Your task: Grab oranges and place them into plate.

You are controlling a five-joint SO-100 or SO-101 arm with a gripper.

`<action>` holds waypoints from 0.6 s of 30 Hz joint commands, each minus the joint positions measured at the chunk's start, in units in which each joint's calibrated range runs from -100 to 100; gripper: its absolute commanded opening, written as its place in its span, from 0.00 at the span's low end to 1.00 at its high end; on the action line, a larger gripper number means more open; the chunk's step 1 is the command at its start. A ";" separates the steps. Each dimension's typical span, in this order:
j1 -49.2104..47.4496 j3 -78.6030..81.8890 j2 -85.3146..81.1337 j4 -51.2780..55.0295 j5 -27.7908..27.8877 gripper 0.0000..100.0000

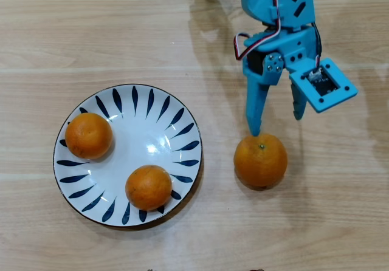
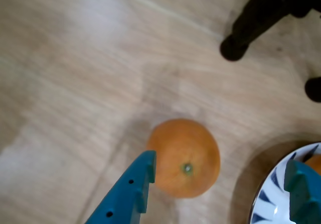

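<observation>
While two oranges (image 1: 89, 135) (image 1: 148, 187) sit on the plate (image 1: 146, 131) at the overhead view's lower left, the third orange (image 1: 261, 160) lies on the counter (image 1: 340, 210) just right of it. Above it the blue fingers (image 1: 276, 124) are spread apart, grasping nothing, one tip at the fruit's top edge.

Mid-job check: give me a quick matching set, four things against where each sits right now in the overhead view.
Things:
1. larger orange
2. upper-left orange
3. gripper
4. plate

Places:
A. on the plate near its left rim
B. open, just above the orange on the table
C. on bare table, right of the plate
D. holds two oranges

Pairs: 1-C, 2-A, 3-B, 4-D
</observation>
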 commanded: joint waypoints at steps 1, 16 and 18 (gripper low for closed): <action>3.05 -2.97 3.15 -7.46 -2.35 0.28; 2.01 0.38 5.77 -7.28 -5.85 0.61; 1.04 0.47 5.77 -7.20 -7.79 0.68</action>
